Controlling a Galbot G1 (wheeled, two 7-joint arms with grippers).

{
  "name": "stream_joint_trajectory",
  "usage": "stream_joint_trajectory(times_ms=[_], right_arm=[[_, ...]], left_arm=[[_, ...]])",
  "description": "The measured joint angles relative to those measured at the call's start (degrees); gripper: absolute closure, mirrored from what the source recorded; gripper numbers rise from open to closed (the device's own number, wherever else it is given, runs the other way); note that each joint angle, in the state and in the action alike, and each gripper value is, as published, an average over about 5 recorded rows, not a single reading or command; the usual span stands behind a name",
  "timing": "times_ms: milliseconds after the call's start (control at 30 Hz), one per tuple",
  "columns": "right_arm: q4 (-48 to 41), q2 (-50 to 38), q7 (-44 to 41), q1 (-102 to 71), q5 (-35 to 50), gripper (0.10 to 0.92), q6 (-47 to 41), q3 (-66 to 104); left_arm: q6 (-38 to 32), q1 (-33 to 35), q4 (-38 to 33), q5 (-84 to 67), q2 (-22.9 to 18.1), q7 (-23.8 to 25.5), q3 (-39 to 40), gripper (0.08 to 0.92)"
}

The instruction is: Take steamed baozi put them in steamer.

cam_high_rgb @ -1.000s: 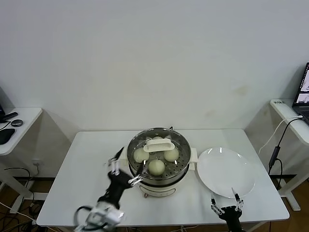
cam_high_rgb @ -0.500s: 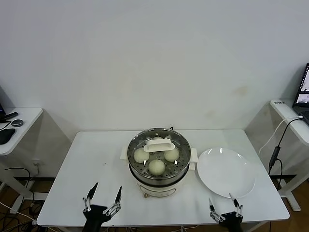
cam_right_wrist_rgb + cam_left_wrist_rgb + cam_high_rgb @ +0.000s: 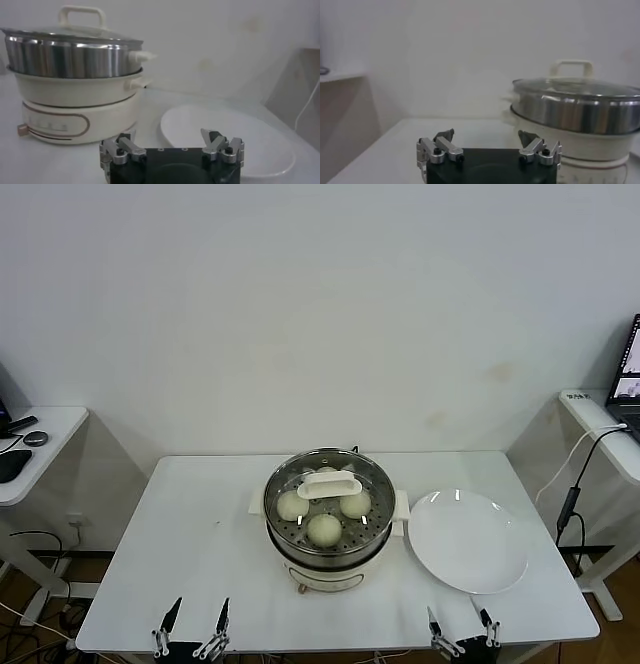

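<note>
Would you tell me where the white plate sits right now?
In the head view, the white plate lies empty on the table's right side, beside the steamer.

Steamer (image 3: 329, 524) mid-table (image 3: 180, 524), lid (image 3: 329, 484) on top. Baozi (image 3: 324, 528) inside, under lid; three clearly seen. Plate (image 3: 467, 540) just right of steamer. Left gripper (image 3: 190, 636) at near edge, left; right gripper (image 3: 460, 634) at near edge, right.

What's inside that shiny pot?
Through the glass lid, the steamer shows three baozi on its perforated tray. The lid's white handle hides the spot behind it, possibly a fourth.
</note>
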Motion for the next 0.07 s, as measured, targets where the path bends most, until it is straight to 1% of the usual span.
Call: stream_joint_trajectory(times_ms=[67], right_arm=[[0.1, -0.1, 0.1, -0.2, 0.2, 0.203, 0.0, -0.1]], left_arm=[[-0.3, 0.1, 0.4, -0.1, -0.1, 0.1, 0.0, 0.177]])
